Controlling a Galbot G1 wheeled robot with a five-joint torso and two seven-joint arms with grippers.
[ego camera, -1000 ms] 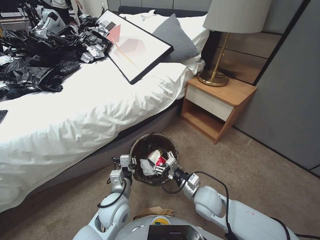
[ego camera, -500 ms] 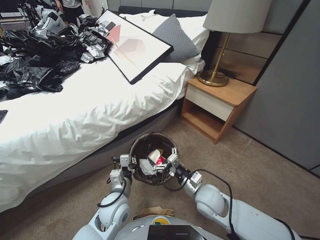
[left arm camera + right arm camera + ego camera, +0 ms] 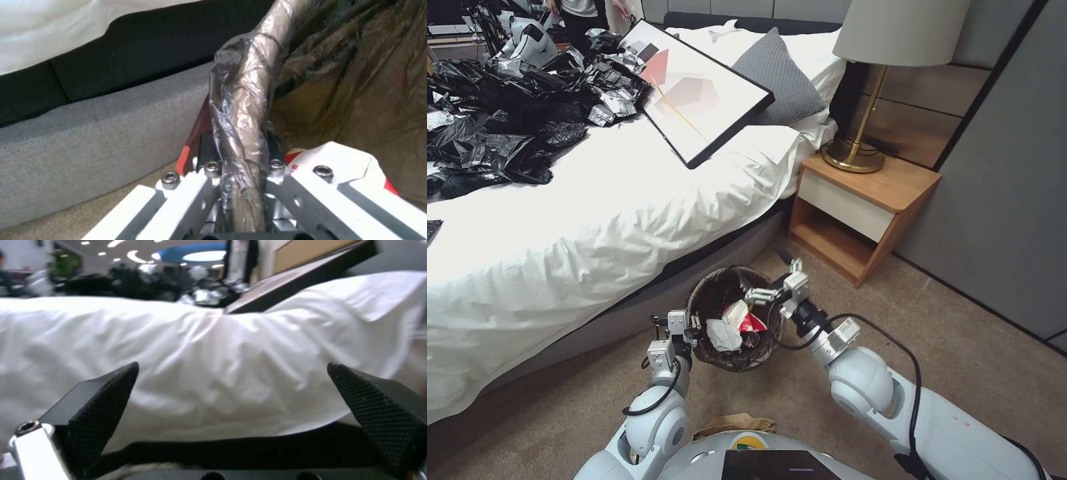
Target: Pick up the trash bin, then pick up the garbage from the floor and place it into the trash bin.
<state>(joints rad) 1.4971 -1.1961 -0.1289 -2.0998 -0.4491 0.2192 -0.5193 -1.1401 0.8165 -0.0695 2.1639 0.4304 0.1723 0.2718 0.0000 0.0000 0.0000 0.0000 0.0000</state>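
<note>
Left fingers [image 3: 238, 156] clamping trash bin [image 3: 704, 297] rim, right fingers [image 3: 382, 406] spread

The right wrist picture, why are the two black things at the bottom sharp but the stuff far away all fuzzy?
In the right wrist view, the right gripper has open fingers close to the lens, so they're crisp; the room beyond the bed is out of focus, its ceiling lights glaring. In the left wrist view, the left gripper clamps the trash bin rim, whose liner glints.
</note>
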